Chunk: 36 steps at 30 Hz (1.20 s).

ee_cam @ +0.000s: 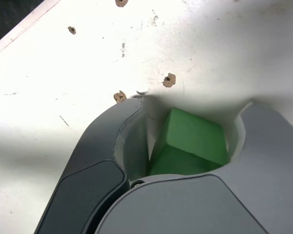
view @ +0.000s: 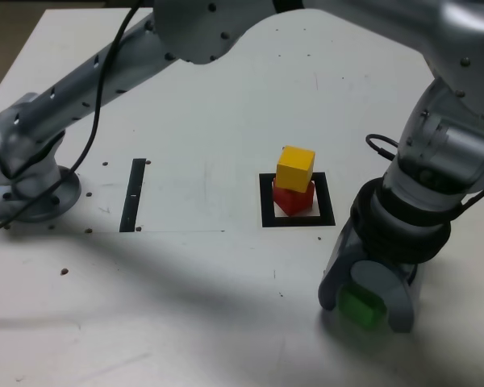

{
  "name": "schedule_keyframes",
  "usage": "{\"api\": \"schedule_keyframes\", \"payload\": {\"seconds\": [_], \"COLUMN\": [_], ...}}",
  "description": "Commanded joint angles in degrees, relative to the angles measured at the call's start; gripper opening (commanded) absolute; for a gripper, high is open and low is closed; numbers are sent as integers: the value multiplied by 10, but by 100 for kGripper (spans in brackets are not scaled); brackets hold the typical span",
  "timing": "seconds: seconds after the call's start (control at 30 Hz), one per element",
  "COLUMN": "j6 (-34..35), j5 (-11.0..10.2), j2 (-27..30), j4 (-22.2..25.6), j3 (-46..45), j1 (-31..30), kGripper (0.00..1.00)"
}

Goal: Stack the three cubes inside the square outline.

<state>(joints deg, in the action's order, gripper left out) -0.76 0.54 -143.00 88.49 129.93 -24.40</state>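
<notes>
1. Nearest the camera, the claw (view: 365, 306) points down at the white bench (view: 210, 306), its grey jaws set around the green cube (view: 363, 309); whether they already pinch it I cannot tell.
2. The bench top is scuffed, dotted with small brown holes (ee_cam: 169, 80).
3. Farther back, the yellow cube (view: 295, 168) sits askew on the red cube (view: 294, 198) inside the square outline (view: 266, 201).
4. A thin black strip (view: 133, 194) lies towards the exterior view's left, near the arm's base (view: 32, 189).
</notes>
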Motion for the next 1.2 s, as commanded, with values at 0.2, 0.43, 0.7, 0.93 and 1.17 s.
{"api": "schedule_keyframes", "payload": {"seconds": [0.2,0.43,0.7,0.93,1.17], "j6": [-20,-50,-60,-68,-86], "j5": [-2,-3,-12,-48,-77], "j2": [5,48,121,204,275], "j4": [11,31,35,34,15], "j3": [13,-1,-77,-157,-270], "j1": [-3,-1,14,38,100], "kGripper": [34,33,33,32,32]}}
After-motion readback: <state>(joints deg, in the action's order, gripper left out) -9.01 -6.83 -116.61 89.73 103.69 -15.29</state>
